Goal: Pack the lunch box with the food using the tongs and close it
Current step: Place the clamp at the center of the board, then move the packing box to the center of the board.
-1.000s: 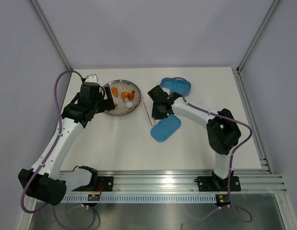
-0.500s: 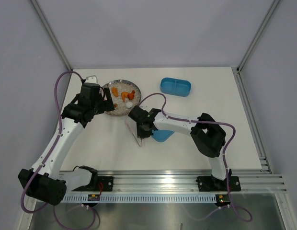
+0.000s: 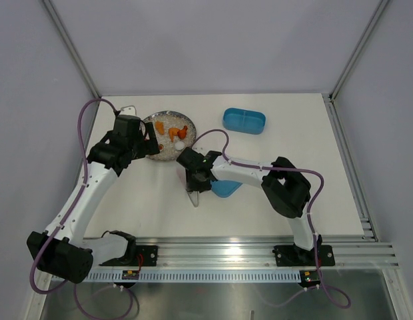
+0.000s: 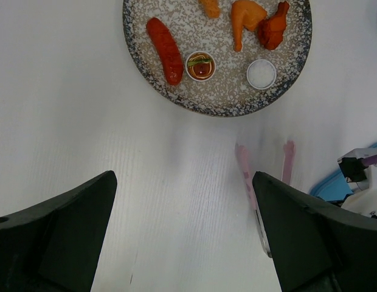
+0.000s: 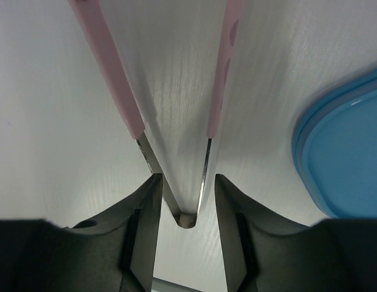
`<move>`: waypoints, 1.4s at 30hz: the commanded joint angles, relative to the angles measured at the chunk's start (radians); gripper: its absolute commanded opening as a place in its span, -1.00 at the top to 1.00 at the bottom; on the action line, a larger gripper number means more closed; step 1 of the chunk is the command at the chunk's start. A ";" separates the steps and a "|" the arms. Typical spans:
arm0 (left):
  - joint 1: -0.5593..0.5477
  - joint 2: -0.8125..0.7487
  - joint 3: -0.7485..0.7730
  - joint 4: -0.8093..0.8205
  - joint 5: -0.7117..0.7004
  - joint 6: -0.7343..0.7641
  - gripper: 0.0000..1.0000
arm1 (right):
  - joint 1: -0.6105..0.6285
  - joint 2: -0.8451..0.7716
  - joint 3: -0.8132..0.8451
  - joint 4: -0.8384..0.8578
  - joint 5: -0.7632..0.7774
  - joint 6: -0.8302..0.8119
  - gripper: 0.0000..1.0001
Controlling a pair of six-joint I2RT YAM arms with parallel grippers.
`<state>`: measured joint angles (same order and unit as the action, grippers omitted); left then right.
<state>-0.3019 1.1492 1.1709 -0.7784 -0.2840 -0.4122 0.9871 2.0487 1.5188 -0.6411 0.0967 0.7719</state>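
Right wrist view: the tongs (image 5: 109, 73) lie splayed in a V on the worktop (image 5: 48, 121), their hinge end between the fingers of the right pincer (image 5: 186, 179). Its jaws stand partly apart and bracket that end; whether they pinch it or only flank it I cannot tell. The lid (image 5: 340, 158) lies just beside, to the right. The box (image 3: 244, 121) sits well apart at the far side, uncovered, and seems to hold nothing. All the food (image 4: 166, 50) is on the plate (image 4: 231, 85). The left pincer (image 4: 182, 179) hangs wide open and empty near the plate. By my reckoning nothing is packed yet: every morsel remains to move, then the lid.
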 commanded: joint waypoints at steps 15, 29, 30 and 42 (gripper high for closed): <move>-0.028 0.018 0.015 -0.025 0.019 -0.062 -0.98 | -0.457 -0.203 0.055 0.000 0.072 -0.143 -0.11; -0.132 -0.012 -0.113 0.002 0.020 -0.208 -0.98 | -0.814 0.080 0.378 -0.080 0.058 -0.172 -0.42; -0.132 -0.013 -0.112 0.002 0.016 -0.206 -0.98 | -0.820 0.137 0.412 -0.104 0.060 -0.177 -0.42; -0.131 -0.040 -0.080 -0.055 -0.079 -0.186 -0.98 | -0.857 0.370 0.721 -0.181 0.014 -0.177 -0.06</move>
<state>-0.4309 1.1439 1.0542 -0.8291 -0.2943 -0.6025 0.1352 2.4241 2.2021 -0.8127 0.1509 0.5934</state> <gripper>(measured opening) 0.988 0.561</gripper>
